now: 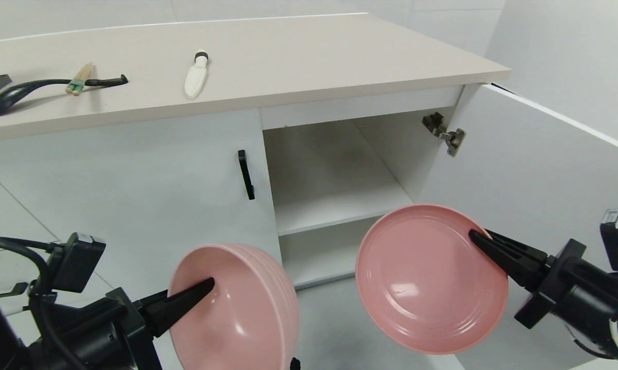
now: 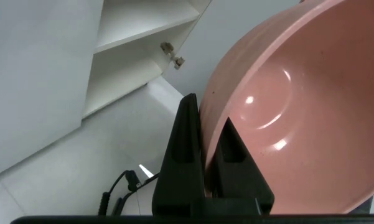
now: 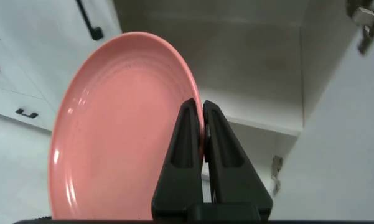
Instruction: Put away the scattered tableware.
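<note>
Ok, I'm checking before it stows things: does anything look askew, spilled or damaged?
Nothing spilled or broken. The pink bowl and pink plate are each pinched at the rim and tilted steeply; on the countertop, a wooden utensil lies crossed over the black ladle.

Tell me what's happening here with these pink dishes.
The robot holds two dishes before an open white cabinet. Its left gripper is clamped on the rim of a glossy round pink bowl; its right gripper is clamped on the rim of a flat round pink plate. Neither sits on the cabinet shelf yet. A black ladle and a white utensil lie on the beige countertop.
</note>
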Tool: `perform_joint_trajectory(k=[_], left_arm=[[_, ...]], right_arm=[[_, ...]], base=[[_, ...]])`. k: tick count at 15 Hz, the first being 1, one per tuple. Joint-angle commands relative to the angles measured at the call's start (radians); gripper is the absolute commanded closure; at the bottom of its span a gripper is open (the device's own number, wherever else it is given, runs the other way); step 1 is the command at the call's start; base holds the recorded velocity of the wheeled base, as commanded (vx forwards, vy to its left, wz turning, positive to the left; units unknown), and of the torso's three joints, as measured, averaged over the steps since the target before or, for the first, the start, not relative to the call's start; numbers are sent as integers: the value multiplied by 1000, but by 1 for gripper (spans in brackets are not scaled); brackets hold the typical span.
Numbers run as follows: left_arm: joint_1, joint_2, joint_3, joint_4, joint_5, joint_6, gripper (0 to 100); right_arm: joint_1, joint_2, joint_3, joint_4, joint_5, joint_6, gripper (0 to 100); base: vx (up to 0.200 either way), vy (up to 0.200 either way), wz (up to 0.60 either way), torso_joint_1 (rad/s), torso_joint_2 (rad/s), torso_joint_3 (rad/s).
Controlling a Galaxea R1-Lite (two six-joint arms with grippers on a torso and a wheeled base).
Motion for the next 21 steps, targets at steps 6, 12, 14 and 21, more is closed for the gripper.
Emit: perform_joint_trajectory(k=[6, 12, 14, 21], left_arm=[[0, 12, 23, 2, 1, 61, 100], [0, 31, 23, 1, 1, 59, 100], [1, 29, 24, 1, 1, 59, 100], [69, 40, 17, -4, 2, 82, 100]], right_arm=[[0, 127, 2, -2, -4, -80, 100], [141, 323, -27, -2, -4, -88, 100], [145, 351, -21, -2, -3, -88, 100], [83, 349, -11, -2, -73, -269, 100]], base=[[100, 0, 0, -1, 1, 1], [0, 0, 0, 0, 0, 0], [0, 0, 0, 0, 0, 0], [0, 0, 0, 0, 0, 0]])
